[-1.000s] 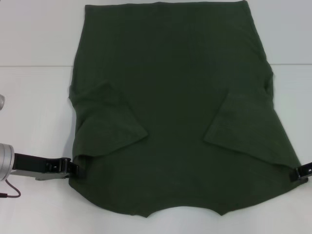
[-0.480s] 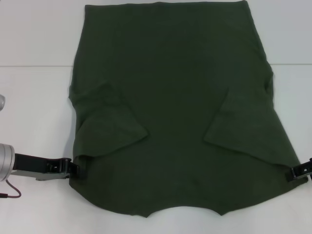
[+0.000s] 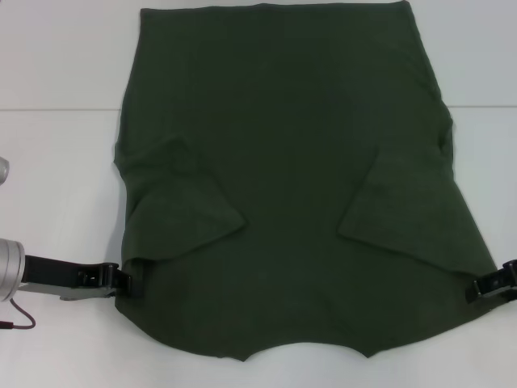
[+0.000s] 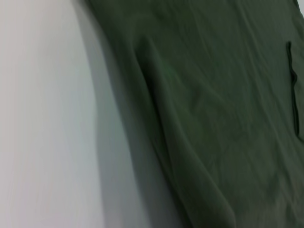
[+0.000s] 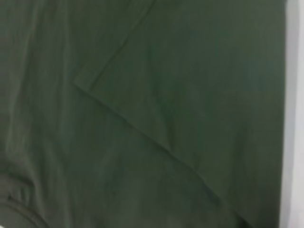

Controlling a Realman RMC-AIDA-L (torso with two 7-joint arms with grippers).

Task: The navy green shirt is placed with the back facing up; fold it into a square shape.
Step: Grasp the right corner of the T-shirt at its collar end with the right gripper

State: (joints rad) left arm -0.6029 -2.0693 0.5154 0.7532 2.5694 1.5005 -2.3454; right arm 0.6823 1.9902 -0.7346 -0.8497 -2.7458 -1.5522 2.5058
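Shirt (image 3: pixel 291 162) lies flat, both sleeves folded in; the right gripper (image 3: pixel 491 284) is still at the near-right edge, the left gripper (image 3: pixel 121 279) kept at the near-left edge, so a lift seems imminent. The left grips the shirt; the right is open and empty.

Head view high over the shirt (image 3: pixel 283 162); both wrist views close on its cloth.

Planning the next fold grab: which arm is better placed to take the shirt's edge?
Probably left. The left tool already sits against the navy green shirt at its side edge; the right tool is also at the opposite edge, but partly out of frame.
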